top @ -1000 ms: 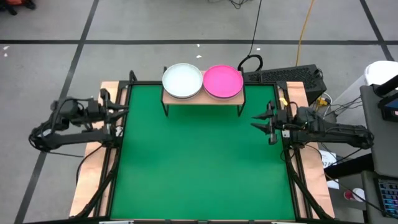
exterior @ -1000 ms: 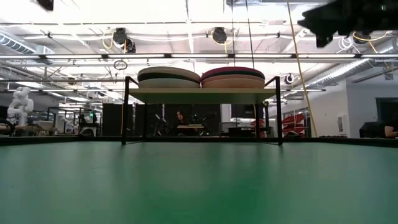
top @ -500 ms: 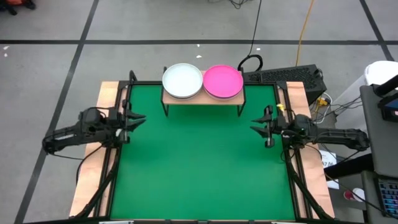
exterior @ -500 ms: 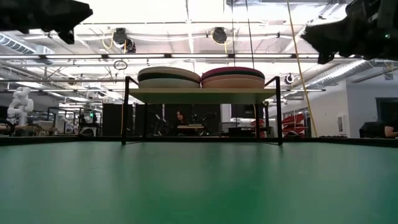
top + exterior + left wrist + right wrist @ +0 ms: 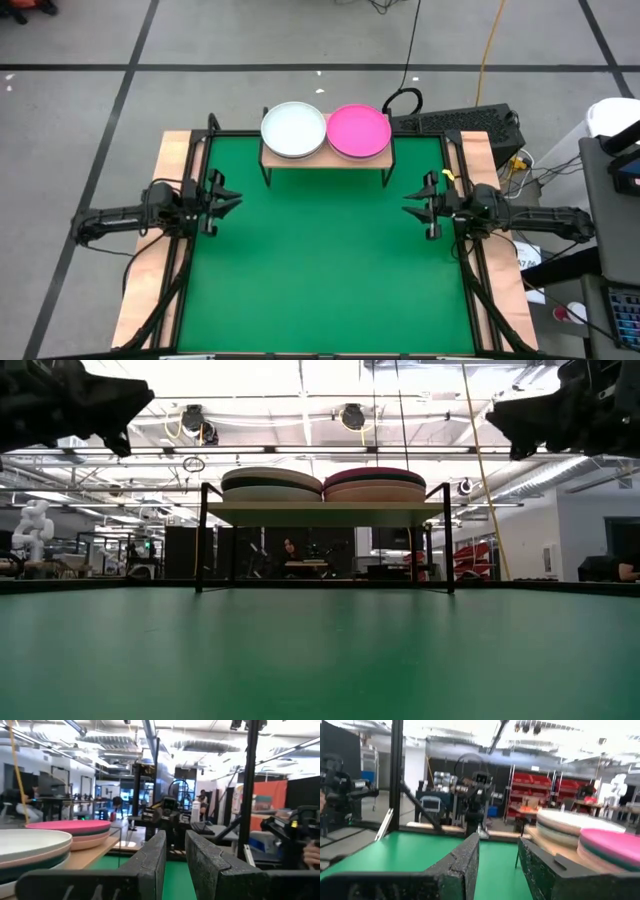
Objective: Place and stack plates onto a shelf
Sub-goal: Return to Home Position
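Note:
Two stacks of plates rest on the shelf (image 5: 325, 159), a light-wood board on black legs at the far edge of the green mat. One stack is topped white (image 5: 293, 129), the other magenta (image 5: 358, 130). The low view shows each stack several plates high: the white-topped stack (image 5: 271, 484) and the magenta-topped stack (image 5: 374, 484). My left gripper (image 5: 230, 195) hovers open over the mat's left edge and holds nothing. My right gripper (image 5: 411, 204) hovers open over the right edge, also holding nothing. The left wrist view shows the white-topped stack (image 5: 30, 847) and the magenta-topped stack (image 5: 70, 830) off to the side of the left gripper (image 5: 175, 840).
The green mat (image 5: 320, 270) spreads wide between the two arms in front of the shelf. A keyboard (image 5: 455, 122) and cables lie past the far right corner. Black frame rails run along both sides of the mat. A person sits far off in the room (image 5: 289, 550).
My left arm has swung in from beyond the table's left edge toward the right, so its gripper now hangs over the mat's left border. My right gripper has eased slightly toward the near edge. The plates and shelf have stayed put.

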